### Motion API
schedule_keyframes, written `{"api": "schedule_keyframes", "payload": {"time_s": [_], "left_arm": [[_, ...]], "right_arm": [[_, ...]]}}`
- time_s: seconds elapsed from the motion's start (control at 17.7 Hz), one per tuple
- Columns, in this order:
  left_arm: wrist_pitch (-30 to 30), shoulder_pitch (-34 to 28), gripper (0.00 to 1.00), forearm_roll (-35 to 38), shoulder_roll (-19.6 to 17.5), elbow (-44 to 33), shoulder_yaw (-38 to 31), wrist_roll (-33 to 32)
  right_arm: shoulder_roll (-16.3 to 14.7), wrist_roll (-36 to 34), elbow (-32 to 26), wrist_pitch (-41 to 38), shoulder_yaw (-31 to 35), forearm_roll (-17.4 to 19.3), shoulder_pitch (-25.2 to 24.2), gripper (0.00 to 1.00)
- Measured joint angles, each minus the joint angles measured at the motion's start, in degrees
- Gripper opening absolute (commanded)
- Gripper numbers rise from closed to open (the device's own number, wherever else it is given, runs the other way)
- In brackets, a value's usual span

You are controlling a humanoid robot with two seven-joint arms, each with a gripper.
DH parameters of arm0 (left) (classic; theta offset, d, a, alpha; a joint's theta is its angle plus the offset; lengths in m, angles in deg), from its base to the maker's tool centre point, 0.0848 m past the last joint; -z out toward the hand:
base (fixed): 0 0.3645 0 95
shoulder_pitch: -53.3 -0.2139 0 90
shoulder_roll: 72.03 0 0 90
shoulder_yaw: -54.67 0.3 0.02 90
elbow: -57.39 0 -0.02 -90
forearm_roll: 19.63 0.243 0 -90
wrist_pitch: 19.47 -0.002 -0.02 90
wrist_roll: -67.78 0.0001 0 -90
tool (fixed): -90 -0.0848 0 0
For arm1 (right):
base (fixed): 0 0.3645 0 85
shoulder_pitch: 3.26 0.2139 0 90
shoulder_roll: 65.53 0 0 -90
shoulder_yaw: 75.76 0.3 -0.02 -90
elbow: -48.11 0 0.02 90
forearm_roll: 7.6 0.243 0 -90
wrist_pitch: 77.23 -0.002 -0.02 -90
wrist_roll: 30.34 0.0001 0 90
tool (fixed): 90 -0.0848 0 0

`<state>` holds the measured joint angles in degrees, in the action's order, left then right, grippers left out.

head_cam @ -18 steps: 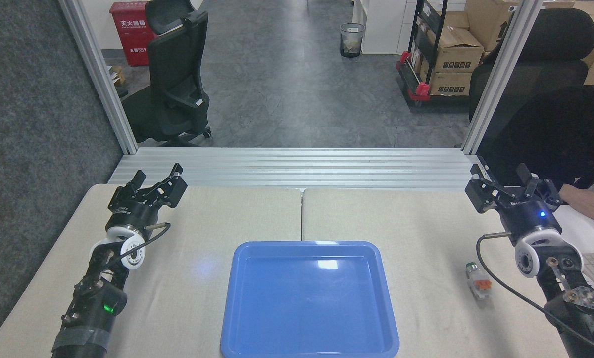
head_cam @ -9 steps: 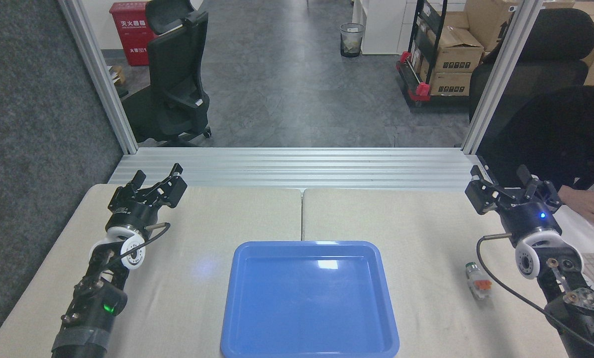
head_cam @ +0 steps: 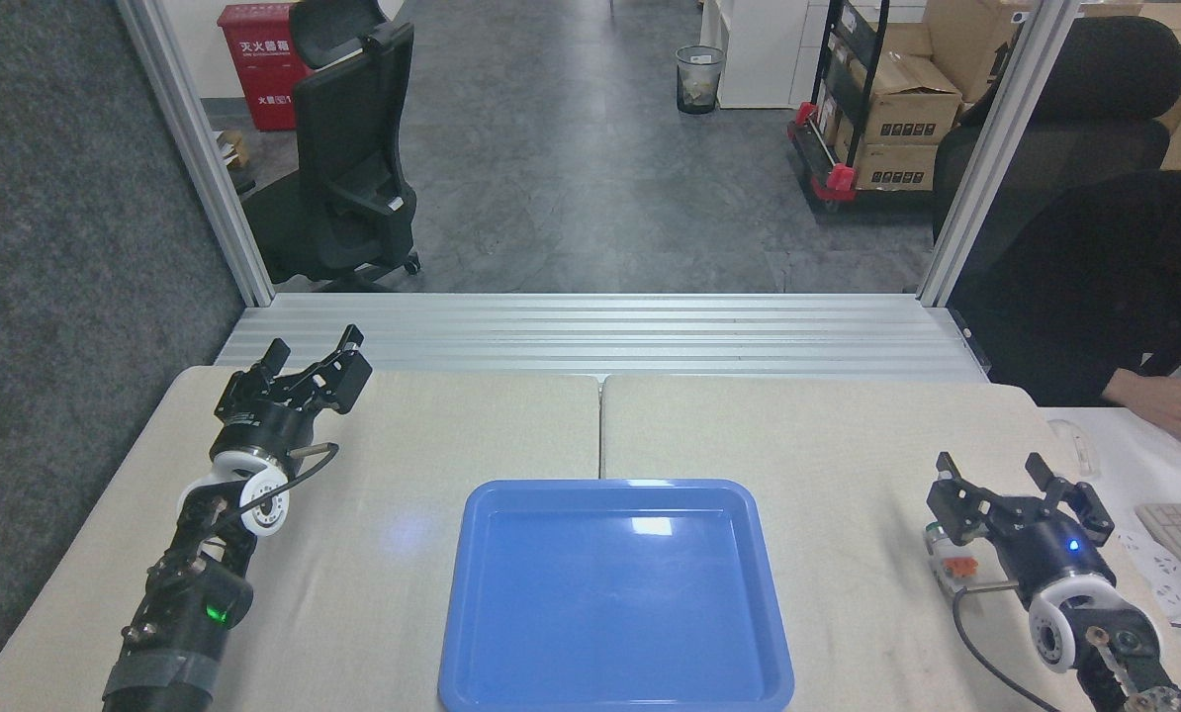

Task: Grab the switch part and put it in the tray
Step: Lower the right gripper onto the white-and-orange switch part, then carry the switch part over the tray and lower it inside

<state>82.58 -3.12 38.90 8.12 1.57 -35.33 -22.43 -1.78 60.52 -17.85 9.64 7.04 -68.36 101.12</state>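
switch part [head_cam: 950, 566] seemingly half-hidden, right gripper [head_cam: 1012, 488]

Black jointed arms, white wrist rings, thin black cables, green and blue indicator lights

Switch part [head_cam: 950, 566] partly hidden behind right tool [head_cam: 1018, 485]; tray [head_cam: 482, 633] front rim cut off.

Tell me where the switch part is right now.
In the head view the switch part lies on the table, right of the tray, partly hidden behind the open right gripper.
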Motion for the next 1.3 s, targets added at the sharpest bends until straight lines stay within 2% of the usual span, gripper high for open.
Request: {"api": "schedule_keyframes", "payload": {"time_s": [0.23, 0.28, 0.34, 0.4, 0.45, 0.51, 0.85, 1.08, 1.13, 1.3], "left_arm": [[0.0, 0.0, 1.0, 0.0, 0.0, 0.0, 0.0, 0.0], [0.0, 0.0, 1.0, 0.0, 0.0, 0.0, 0.0, 0.0], [0.02, 0.0, 1.0, 0.0, 0.0, 0.0, 0.0, 0.0], [0.03, 0.0, 1.0, 0.0, 0.0, 0.0, 0.0, 0.0], [0.03, 0.0, 1.0, 0.0, 0.0, 0.0, 0.0, 0.0], [0.03, 0.0, 1.0, 0.0, 0.0, 0.0, 0.0, 0.0], [0.04, 0.0, 1.0, 0.0, 0.0, 0.0, 0.0, 0.0], [0.04, 0.0, 1.0, 0.0, 0.0, 0.0, 0.0, 0.0], [0.04, 0.0, 1.0, 0.0, 0.0, 0.0, 0.0, 0.0], [0.05, 0.01, 1.0, 0.0, 0.0, 0.0, 0.0, 0.0]], "right_arm": [[0.64, -0.29, 1.64, 0.02, -0.21, -0.03, -4.32, 0.97], [0.93, -0.35, 2.21, 0.02, -0.31, -0.03, -5.19, 0.91], [1.17, -0.39, 2.55, 0.03, -0.38, -0.03, -5.72, 0.76], [1.49, -0.39, 2.91, 0.03, -0.46, -0.03, -6.26, 0.39], [1.85, -0.4, 3.32, 0.02, -0.54, -0.02, -6.8, 0.13], [2.15, -0.41, 3.63, -0.06, -0.62, -0.01, -7.25, 0.0], [3.88, -0.39, 2.47, 3.21, -0.07, 0.17, -8.27, 0.0], [7.14, 0.46, -4.85, 6.31, 0.91, -0.12, -8.27, 0.0], [8.25, 1.51, -7.51, 6.56, 0.39, -0.95, -8.21, 0.0], [12.21, 4.17, -14.39, 7.0, -3.6, -6.88, -7.96, 0.0]]}}
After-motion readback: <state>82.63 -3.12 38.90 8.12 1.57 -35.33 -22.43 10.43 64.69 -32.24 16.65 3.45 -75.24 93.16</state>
